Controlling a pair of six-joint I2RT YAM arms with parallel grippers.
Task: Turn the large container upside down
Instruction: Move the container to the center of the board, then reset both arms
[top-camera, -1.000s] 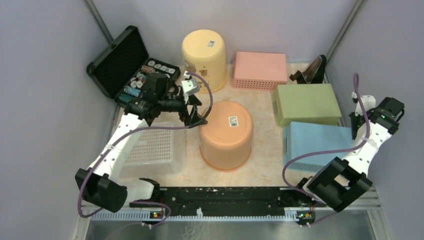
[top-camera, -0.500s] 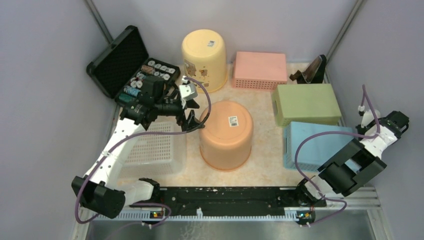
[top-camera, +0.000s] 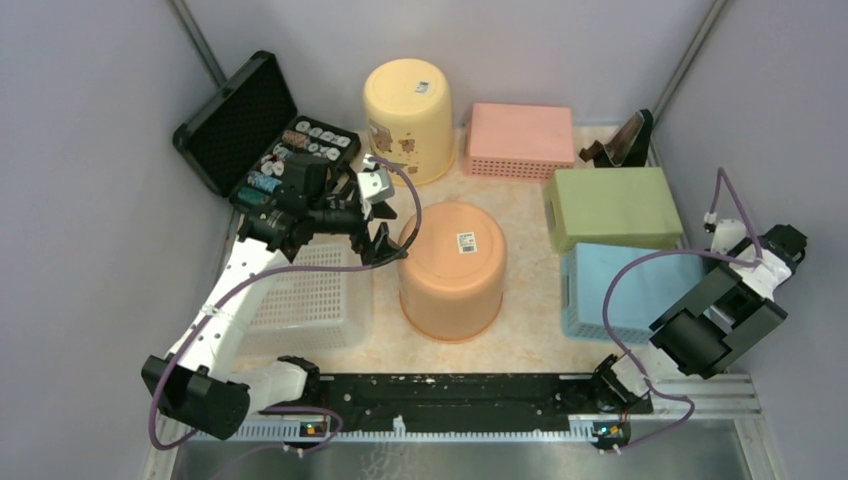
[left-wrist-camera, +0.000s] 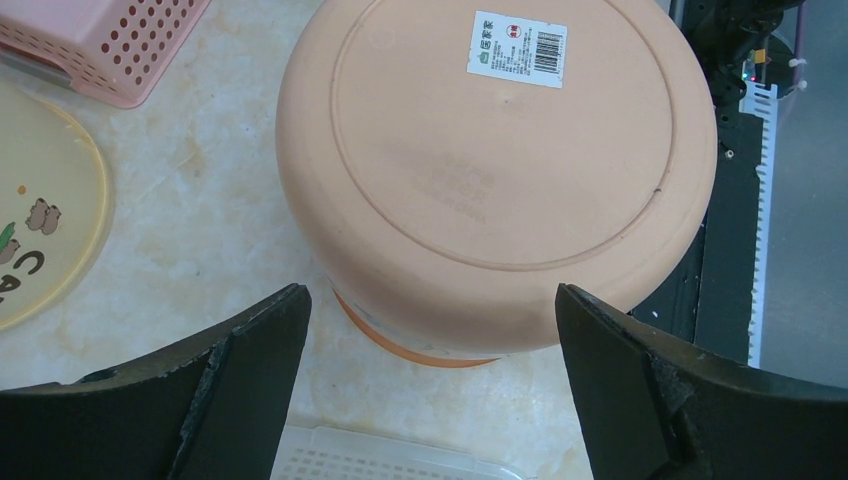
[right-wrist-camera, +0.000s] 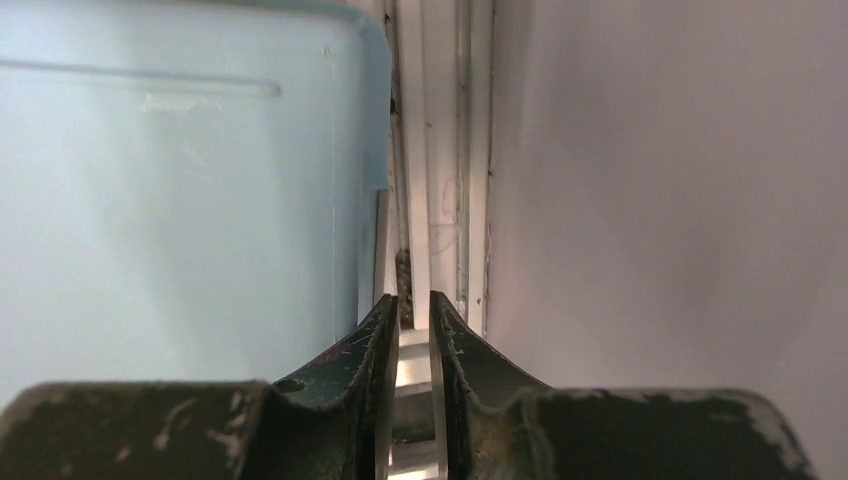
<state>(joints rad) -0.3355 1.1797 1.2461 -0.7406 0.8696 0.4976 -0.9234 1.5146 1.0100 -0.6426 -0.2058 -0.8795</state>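
The orange bucket (top-camera: 452, 270) sits at the centre of the tabletop (top-camera: 520, 200) and has not shifted over the last second. What has changed is the arms and, slightly, the position of the blue bin. The left gripper (top-camera: 383, 240) has backed a little away from the bucket's 9 to 10 o'clock side. Its jaws are released, spread as wide as they go, with nothing in them. In the left wrist view the two fingers frame the bucket's near wall without touching it.

The right arm has moved down at the 4 o'clock edge of the tabletop, beside the blue bin (top-camera: 620, 280). The right gripper (right-wrist-camera: 412, 305) has its jaws almost clenched, with only a thin slit left between them, and they grasp nothing.

The left arm drawing off does not show whether the turning is finished or about to start.

The bucket stands with its flat base up, and the white label (top-camera: 466, 240) on that base faces the overhead camera. Its mouth points straight down, and the wider rim looks to rest on the tabletop. Its long axis, from base to mouth, runs vertically with no visible lean.

The yellow bucket (top-camera: 408, 110) at 12 o'clock from it is also base-up, and the white basket (top-camera: 310, 295) lies close at 9 o'clock. Neither touches it.
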